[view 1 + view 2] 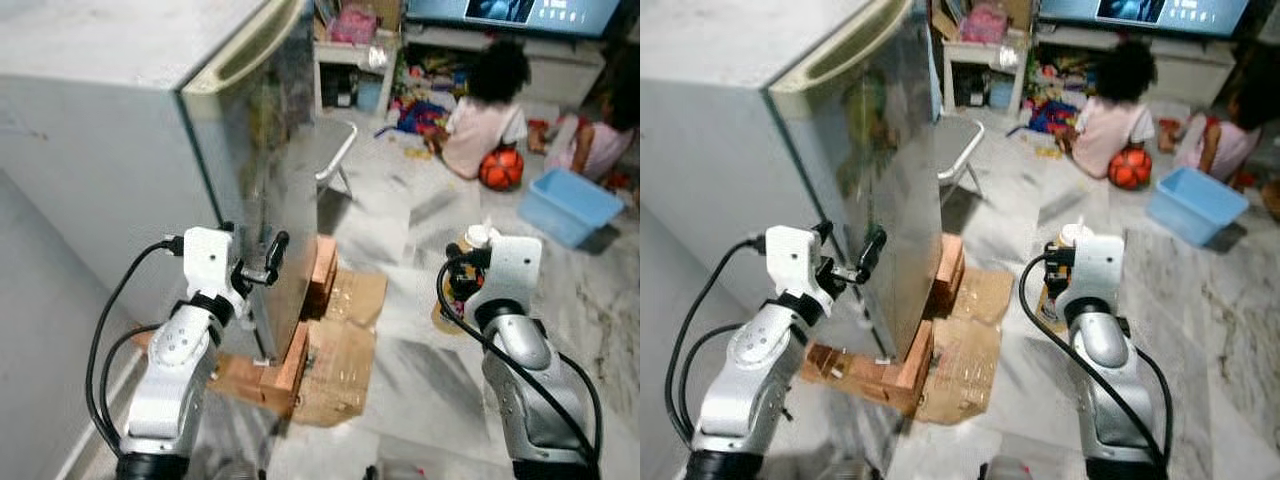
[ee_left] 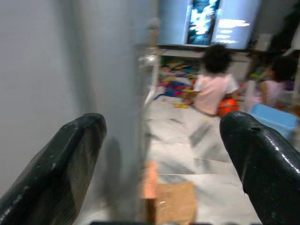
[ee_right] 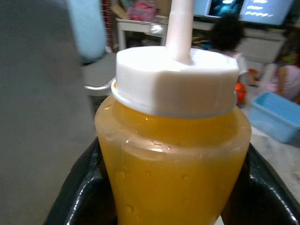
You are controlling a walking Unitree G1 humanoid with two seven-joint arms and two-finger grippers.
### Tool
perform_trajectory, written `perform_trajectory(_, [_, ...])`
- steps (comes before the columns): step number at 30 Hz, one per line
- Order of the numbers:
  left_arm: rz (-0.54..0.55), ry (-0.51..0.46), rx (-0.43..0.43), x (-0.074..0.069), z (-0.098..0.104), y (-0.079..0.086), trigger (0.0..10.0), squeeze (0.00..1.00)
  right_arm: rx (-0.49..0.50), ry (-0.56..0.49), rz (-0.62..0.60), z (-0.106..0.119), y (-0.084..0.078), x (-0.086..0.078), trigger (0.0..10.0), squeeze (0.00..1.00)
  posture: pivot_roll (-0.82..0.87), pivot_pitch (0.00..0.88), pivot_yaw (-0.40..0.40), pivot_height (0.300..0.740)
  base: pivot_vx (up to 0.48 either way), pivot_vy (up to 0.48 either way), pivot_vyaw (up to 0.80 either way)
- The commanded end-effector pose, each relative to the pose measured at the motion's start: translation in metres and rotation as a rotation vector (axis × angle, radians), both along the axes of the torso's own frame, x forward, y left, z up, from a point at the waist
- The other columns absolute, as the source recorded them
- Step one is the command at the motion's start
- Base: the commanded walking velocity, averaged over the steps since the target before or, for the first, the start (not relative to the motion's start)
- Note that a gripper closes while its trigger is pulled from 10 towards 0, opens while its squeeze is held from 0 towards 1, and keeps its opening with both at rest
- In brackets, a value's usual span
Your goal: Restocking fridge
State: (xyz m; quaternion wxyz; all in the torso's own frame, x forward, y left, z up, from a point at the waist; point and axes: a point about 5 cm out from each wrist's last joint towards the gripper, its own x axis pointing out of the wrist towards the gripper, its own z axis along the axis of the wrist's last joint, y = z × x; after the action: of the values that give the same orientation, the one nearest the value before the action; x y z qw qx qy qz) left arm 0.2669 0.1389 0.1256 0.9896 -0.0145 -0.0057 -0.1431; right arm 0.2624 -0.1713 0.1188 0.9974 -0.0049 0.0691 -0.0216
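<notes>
The grey fridge (image 1: pixel 110 150) stands on my left with its steel-fronted door (image 1: pixel 275 160) closed or nearly so. My left gripper (image 1: pixel 253 262) is open at the door's free edge, low down. In the left wrist view one of its black fingers (image 2: pixel 65 159) is on each side of that edge. My right gripper (image 1: pixel 458 278) is held out over the floor to the right, shut on a squeeze bottle (image 3: pixel 173 159) of orange liquid. The bottle has a white cap and nozzle (image 3: pixel 180 28).
The fridge rests on bricks (image 1: pixel 285 375) beside flattened cardboard (image 1: pixel 345 355). A folding chair (image 1: pixel 335 150) stands just past the door. Two persons (image 1: pixel 485 115) sit on the floor by an orange ball (image 1: pixel 502 168) and a blue tub (image 1: pixel 568 205). Toys and a TV stand lie beyond them.
</notes>
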Motion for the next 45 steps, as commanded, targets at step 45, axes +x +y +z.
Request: perform_trajectory(45, [-0.563, -0.085, 0.089, 0.046, 0.024, -0.097, 10.0, 0.00, -0.092, 0.101, -0.223, 0.008, -0.038, -0.081, 10.0, 0.00, -0.08, 0.051, 0.046, 0.740, 0.000, 0.000, 0.00])
